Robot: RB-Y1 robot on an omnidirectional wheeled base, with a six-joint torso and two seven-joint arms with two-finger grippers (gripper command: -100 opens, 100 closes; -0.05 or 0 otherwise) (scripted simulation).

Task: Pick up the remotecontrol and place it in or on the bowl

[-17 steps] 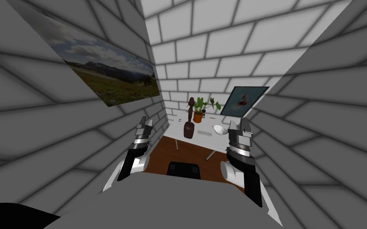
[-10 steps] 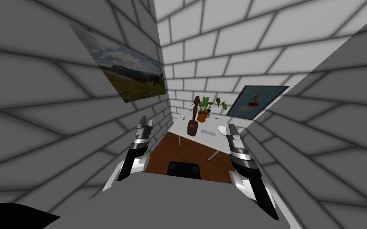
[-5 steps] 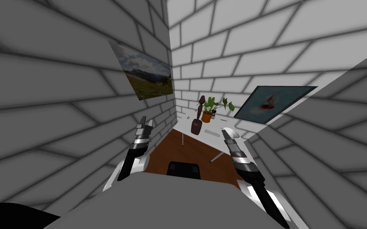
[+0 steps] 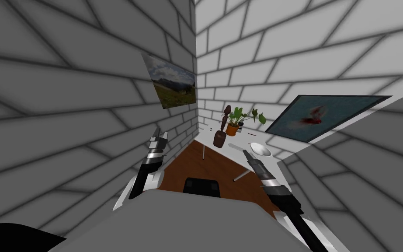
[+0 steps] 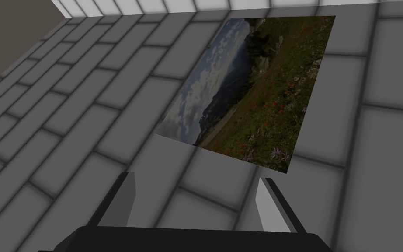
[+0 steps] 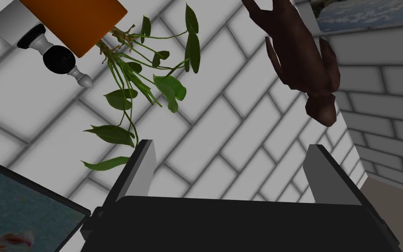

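- remote (image 4: 235, 146) lies flat on the table (image 4: 242, 139), between the statue and the bowl, just past the right arm's tip; the step in hand, as i judge it, is the reach for it.
- left gripper (image 4: 158, 133) hangs off to the left, well apart from the table; its fingers (image 5: 124, 197) stand apart and hold nothing. best left parked.
- statue (image 4: 219, 138), tall and dark brown, stands just left of the remote near the table's front edge. it is slender above a wide base, so come in from the bowl side and don't sweep past it.
- plant (image 4: 239, 117) in an orange pot sits further back, out of the path.
- right gripper (image 4: 245, 152) is near the remote; its fingers (image 6: 143, 168) are apart and empty. its wrist view looks over the table at the plant and statue, so i'd tip the hand down until the remote sits between the fingers, descend from above, span the narrow width, then close.
- bowl (image 4: 261, 150), white and shallow, is just right of the remote: a short carry, lifting only enough to clear the rim.
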